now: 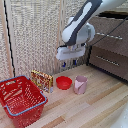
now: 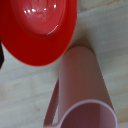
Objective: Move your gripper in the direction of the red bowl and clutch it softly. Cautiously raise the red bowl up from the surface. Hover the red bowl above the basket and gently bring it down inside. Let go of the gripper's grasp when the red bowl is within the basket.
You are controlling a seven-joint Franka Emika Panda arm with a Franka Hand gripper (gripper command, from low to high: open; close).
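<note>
One bowl (image 1: 63, 82) is sitting on the table (image 1: 95, 107) between the box (image 1: 42, 80) and the cup (image 1: 80, 85) — just beside the cup, well apart from the basket (image 1: 22, 100). The gripper (image 1: 70, 63) is hovering above it, holding nothing; its fingers are appearing parted — likely readying a rim grasp clear of the cup.

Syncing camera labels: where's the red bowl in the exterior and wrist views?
Exterior view: the red bowl sits on the wooden table, between the yellow-red box and the pink cup, below the end effector.
Wrist view: the red bowl fills the upper part of the picture, cut off by the edge.
Shared landmark: the pink cup, right beside the bowl in both.
</note>
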